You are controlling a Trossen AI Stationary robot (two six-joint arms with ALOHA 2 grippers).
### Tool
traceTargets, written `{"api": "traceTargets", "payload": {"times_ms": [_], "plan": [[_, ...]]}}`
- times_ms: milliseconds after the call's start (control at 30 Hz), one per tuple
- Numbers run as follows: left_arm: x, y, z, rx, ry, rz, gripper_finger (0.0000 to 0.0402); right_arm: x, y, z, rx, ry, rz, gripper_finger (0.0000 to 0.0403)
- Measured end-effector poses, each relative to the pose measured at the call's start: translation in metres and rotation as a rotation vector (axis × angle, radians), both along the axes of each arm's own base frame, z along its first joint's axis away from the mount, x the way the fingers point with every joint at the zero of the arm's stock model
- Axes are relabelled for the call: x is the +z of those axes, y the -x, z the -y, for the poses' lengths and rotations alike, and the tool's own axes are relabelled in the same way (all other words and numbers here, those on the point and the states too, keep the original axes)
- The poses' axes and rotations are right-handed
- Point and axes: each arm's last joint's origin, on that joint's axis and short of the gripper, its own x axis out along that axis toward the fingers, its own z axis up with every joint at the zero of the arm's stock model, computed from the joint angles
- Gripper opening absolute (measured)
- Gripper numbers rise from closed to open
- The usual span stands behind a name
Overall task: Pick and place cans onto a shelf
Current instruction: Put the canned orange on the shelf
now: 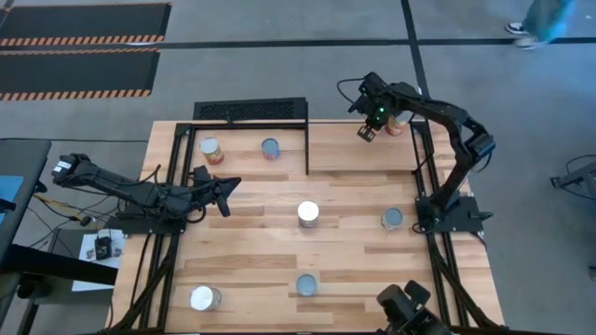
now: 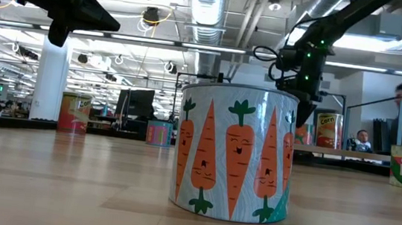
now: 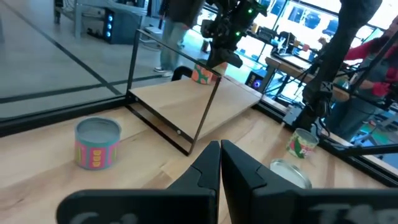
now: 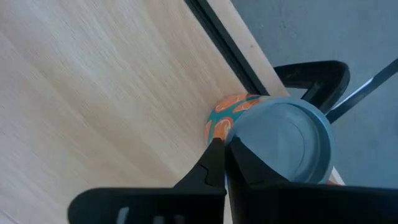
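Cans are your concern, and the one that matters is the small orange-and-teal printed tin with a grey round top (image 4: 283,140), standing upright at the far right corner of the light wooden shelf (image 1: 345,140) edged by thin black frame bars. Its long axis runs vertical, grey lid up. Your right gripper (image 1: 369,130) hangs above the shelf with that can just beyond and to one side of its fingertips, not between them; the fingers are pressed together and empty. You would judge this can already placed. Next target could be the white-topped tin (image 1: 308,213) at mid-table, upright, well apart from those fingers. Your left gripper (image 1: 222,193), fingers likewise pressed together on nothing, is nearer it, the can lying just ahead.
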Motion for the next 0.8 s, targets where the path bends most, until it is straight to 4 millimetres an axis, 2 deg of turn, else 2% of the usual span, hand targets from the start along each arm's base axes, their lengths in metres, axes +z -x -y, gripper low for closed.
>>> {"api": "traceTargets", "payload": {"times_ms": [500, 800], "plan": [[0.0000, 0.0000, 0.0000, 0.000, -0.002, -0.003, 0.0000, 0.0000, -0.0049, -0.0035, -0.013, -0.018, 0.031, 0.0015], [-0.0008, 0.0001, 0.0001, -0.005, -0.007, -0.014, 0.0000, 0.0004, -0.0042, -0.0032, -0.033, 0.001, 0.013, 0.0094]]}}
